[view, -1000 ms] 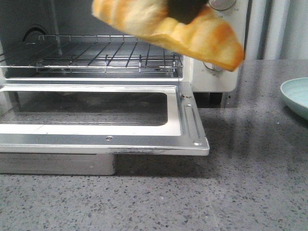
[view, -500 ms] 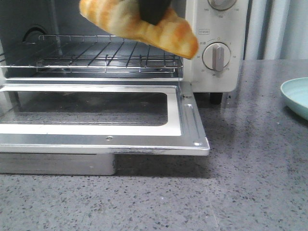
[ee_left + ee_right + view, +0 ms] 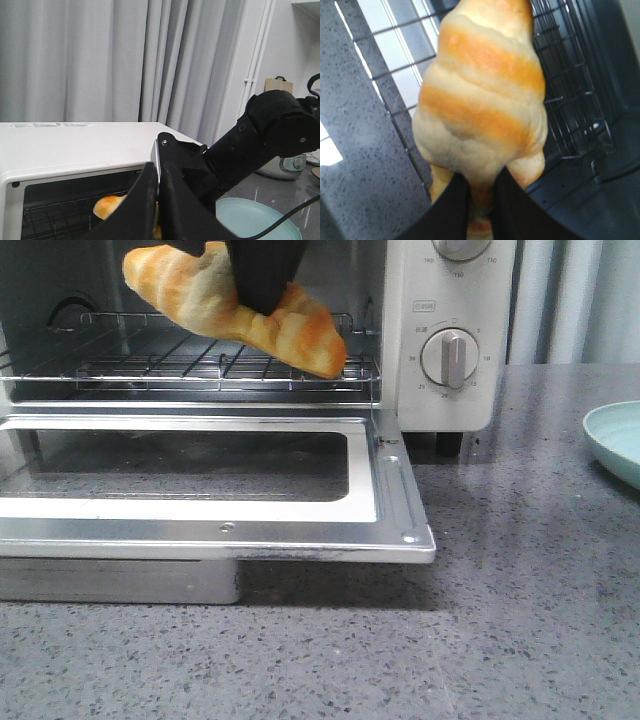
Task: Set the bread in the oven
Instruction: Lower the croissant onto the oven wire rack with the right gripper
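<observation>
Bread (image 3: 232, 305) has moved left and down over the last second: a second ago it was high in front of the knob panel, half a second ago partly over the oven (image 3: 450, 390) mouth, now it sits inside the opening, just above the wire rack (image 3: 150, 365). It is tilted, left end up, right end dipping low toward the rack's front right part; touching or just clear, cannot tell from the front view. Right gripper (image 3: 479, 200) holds it: jaws closed on the bread's middle, dark fingers pinching it narrow in the right wrist view, rack wires under the bread. Left gripper (image 3: 159, 200) is away from the action, parked high beside the oven, looking across its top; its jaws are together with nothing between them. Door (image 3: 200, 500) lies fully open and flat, glass window facing up, the lower knob (image 3: 455, 358) now uncovered. A pale green plate (image 3: 615, 440) sits at the counter's right edge, well apart from the oven. Meaning for the task: the carry is basically done, bread has crossed the door and entered the cavity, so what remains is likely a small drop to the rack and release, then pulling the arm out. Risk, as a guess: the tilt means the low end lands first and the roll may tip or slide toward the rack's front edge when let go.
</observation>
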Available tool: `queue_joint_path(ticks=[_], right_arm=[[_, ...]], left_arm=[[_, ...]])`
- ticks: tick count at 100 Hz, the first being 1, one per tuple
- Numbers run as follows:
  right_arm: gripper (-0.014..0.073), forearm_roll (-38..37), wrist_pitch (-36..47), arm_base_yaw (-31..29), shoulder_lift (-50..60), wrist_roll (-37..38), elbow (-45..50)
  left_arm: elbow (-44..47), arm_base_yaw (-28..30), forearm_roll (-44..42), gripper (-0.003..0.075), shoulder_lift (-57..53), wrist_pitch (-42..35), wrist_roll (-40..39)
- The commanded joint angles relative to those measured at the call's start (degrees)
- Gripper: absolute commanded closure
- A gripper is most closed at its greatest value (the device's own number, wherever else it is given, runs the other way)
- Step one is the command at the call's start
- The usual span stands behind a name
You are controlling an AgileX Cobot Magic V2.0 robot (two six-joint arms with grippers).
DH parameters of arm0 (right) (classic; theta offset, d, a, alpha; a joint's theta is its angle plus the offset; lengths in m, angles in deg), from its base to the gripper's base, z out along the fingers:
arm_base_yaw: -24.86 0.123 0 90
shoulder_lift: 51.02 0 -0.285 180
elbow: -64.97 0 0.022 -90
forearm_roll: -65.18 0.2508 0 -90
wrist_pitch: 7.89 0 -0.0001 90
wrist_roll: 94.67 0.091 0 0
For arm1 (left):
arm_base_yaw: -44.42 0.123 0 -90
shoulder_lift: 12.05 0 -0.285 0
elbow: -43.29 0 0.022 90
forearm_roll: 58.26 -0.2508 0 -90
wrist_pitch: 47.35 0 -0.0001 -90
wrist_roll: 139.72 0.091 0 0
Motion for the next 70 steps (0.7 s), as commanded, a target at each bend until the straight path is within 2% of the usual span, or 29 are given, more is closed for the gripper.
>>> queue_joint_path(ticks=[1,10,20,70], right_arm=[[0.0468,-3.78,4.30,0.07,2.64,-0.05,-1.84],[0.0290,-6.13,5.75,0.07,2.64,0.64,-1.84],[0.0175,-8.15,6.13,0.07,2.64,0.79,-1.84],[0.0170,-8.51,5.39,0.07,2.64,1.05,-1.84]], left_arm=[[-1.81,-0.14,0.35,0.0741,0.78,-3.61,0.05],[-1.81,-0.14,0.35,0.0741,0.78,-3.23,0.05],[-1.81,-0.14,0.35,0.0741,0.78,-2.89,0.05],[-1.81,-0.14,0.35,0.0741,0.78,-2.89,0.05]])
